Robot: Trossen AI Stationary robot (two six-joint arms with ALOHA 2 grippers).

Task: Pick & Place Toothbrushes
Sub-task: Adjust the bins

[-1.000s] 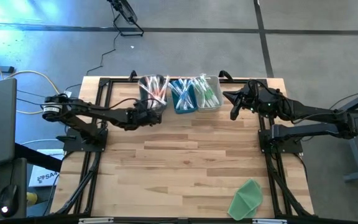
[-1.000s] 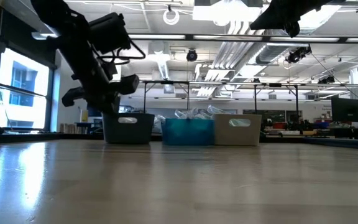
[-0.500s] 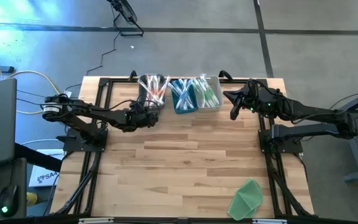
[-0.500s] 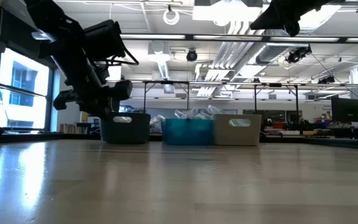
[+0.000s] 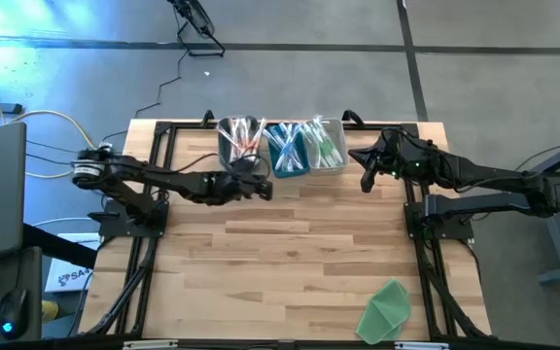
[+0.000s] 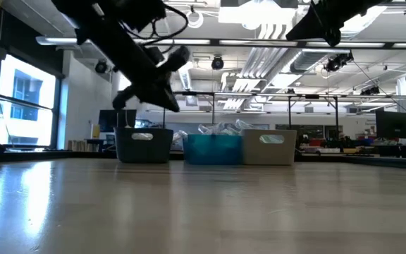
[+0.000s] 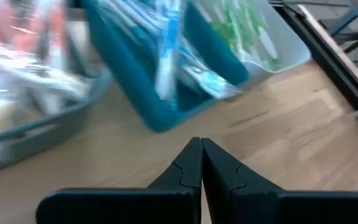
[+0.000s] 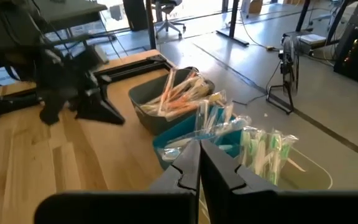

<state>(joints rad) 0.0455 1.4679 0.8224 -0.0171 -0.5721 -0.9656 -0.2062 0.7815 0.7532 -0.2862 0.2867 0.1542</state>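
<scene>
Your slim plastic toothbrushes (image 5: 282,144) stand bundled in three boxy bins at the wooden bench's (image 5: 290,253) far edge. Left pincer (image 5: 263,190) and right pincer (image 5: 366,181) hover nearby, both pinched closed, empty.

Three bins in a row at the table's far edge: one grey bin (image 5: 238,143), one teal bin (image 5: 284,151), one clear bin (image 5: 327,148). Toothbrushes (image 5: 285,142) in three colour groups, pink-orange, blue and green, one group per bin; too bundled for an exact count. Two arms, two grippers: left gripper (image 5: 263,189), right gripper (image 5: 366,182). One green cloth (image 5: 386,310). One table (image 5: 290,253).
</scene>
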